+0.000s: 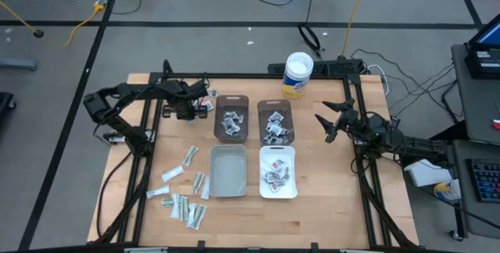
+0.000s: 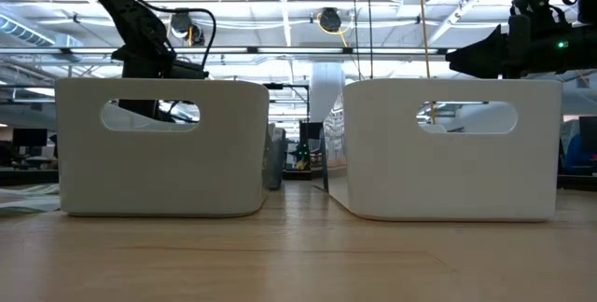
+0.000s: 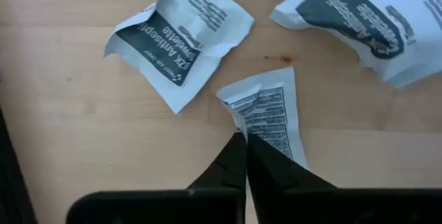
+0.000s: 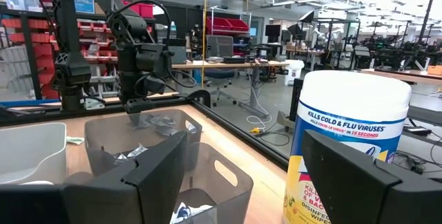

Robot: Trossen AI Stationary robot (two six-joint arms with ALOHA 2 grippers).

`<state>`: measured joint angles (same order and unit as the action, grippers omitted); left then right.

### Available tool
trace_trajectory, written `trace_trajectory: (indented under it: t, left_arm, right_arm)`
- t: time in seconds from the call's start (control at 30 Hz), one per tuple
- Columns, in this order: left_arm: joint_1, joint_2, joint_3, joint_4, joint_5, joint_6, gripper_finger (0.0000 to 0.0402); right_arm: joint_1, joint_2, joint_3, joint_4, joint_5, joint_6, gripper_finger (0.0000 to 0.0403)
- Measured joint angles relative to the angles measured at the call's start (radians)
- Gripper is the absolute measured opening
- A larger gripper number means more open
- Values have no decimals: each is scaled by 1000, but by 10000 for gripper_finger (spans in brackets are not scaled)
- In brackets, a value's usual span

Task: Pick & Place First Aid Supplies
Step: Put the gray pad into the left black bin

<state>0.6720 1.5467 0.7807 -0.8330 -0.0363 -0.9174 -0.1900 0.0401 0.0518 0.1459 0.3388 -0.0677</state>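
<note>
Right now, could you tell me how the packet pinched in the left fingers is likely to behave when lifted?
The packet looks thin and creased, so probably floppy and light. The left gripper is shut on one corner only, so it may droop or twist.

Count at the table (image 1: 312, 214): four bins, one tub, two arms.

You have two brown bins (image 1: 231, 118) just behind one grey bin (image 1: 227, 170) and one white bin (image 1: 277, 172), and one white tub (image 1: 297, 74) behind those. Left of the grey bin you can count roughly ten loose packets (image 1: 185, 203); the packets heaped inside three of the bins are too jumbled to number.
</note>
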Motion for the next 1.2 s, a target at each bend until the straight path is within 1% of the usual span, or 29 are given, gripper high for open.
trace_trajectory:
  t: [0.27, 0.37, 0.5, 0.63, 0.77, 0.93, 1.1, 1.2]
  left_arm:
    - [-12, -59, 1, -15, 35, 84, 3]
    - [-18, -89, 19, -59, 35, 123, 2]
    - [-28, -126, 65, -129, 35, 210, 2]
    - [-42, -151, 126, -213, 51, 336, 1]
    - [-61, -166, 197, -306, 86, 460, 1]
    - [-99, -169, 287, -410, 91, 602, 1]
    - [-142, -166, 342, -422, 109, 727, 1]
    - [-146, -132, 380, -423, 110, 764, 1]
  right_arm:
    - [0, 0, 0, 0, 0, 0, 279]
    - [0, 0, 0, 0, 0, 0, 279]
    - [0, 0, 0, 0, 0, 0, 279]
    - [0, 0, 0, 0, -1, 0, 279]
    - [0, 0, 0, 0, -1, 0, 279]
    - [0, 0, 0, 0, 0, 0, 279]
    - [0, 0, 0, 0, 0, 0, 279]
    - [0, 0, 0, 0, 0, 0, 279]
